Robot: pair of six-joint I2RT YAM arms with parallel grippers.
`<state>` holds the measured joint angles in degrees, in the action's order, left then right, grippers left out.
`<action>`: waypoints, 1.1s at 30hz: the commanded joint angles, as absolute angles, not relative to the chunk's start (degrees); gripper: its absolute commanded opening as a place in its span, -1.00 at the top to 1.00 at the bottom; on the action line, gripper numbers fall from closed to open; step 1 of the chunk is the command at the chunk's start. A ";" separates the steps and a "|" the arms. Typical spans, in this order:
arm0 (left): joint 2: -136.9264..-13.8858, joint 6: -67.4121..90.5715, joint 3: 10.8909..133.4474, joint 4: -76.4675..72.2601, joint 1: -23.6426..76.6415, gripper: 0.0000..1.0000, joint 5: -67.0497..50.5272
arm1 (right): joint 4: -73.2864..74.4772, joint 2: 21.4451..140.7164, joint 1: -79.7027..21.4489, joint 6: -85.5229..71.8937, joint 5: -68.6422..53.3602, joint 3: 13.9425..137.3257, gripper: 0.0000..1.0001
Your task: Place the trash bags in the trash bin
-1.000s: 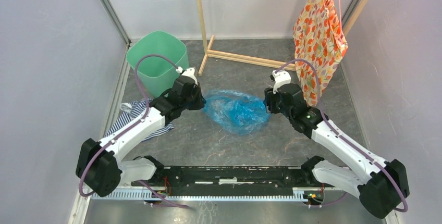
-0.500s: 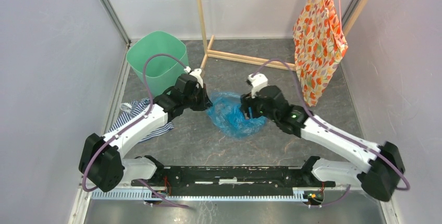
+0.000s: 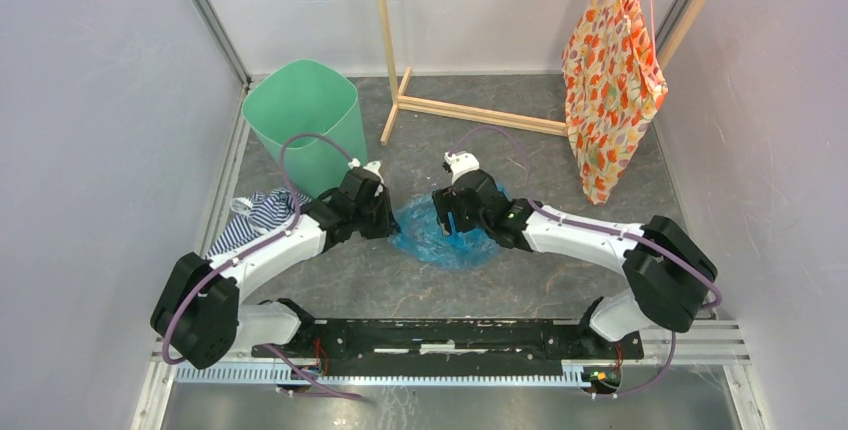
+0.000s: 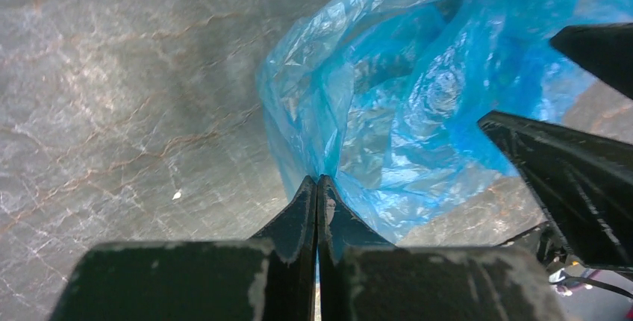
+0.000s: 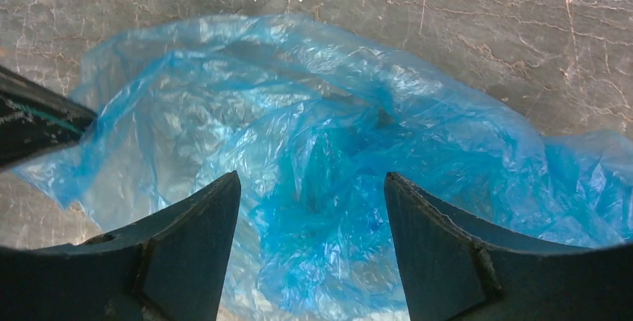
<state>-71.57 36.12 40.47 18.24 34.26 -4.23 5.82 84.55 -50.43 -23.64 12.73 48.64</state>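
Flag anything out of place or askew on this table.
The blue-and-white striped cloth lies crumpled on the table near the mint-green plastic bin, partly hidden by the left arm. The thin translucent light-blue plastic bag sits bunched outside that bin. Nothing looks spilled or broken.

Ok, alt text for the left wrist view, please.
The left gripper is shut on an edge of the crinkly light-blue trash bag, which lies on a grey marbled table. The right gripper stands open at the right edge.
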 commanded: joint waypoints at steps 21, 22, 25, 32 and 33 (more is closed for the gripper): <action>-75.40 45.45 35.80 14.46 33.75 0.96 8.83 | -1.10 76.29 -52.13 -16.97 8.64 47.62 1.00; -75.79 45.58 35.71 14.23 33.40 0.96 8.99 | -2.29 73.14 -52.10 -16.16 6.18 45.65 1.00; -77.20 45.70 35.85 13.27 32.66 0.96 8.97 | -4.37 65.62 -52.07 -14.50 -2.33 40.00 1.00; -79.15 44.29 37.18 10.41 32.43 0.96 5.68 | -0.69 66.54 -52.28 -16.16 1.52 39.53 0.55; -79.33 44.03 37.40 10.40 32.43 0.96 5.18 | -0.27 68.36 -52.24 -16.79 3.64 41.05 0.39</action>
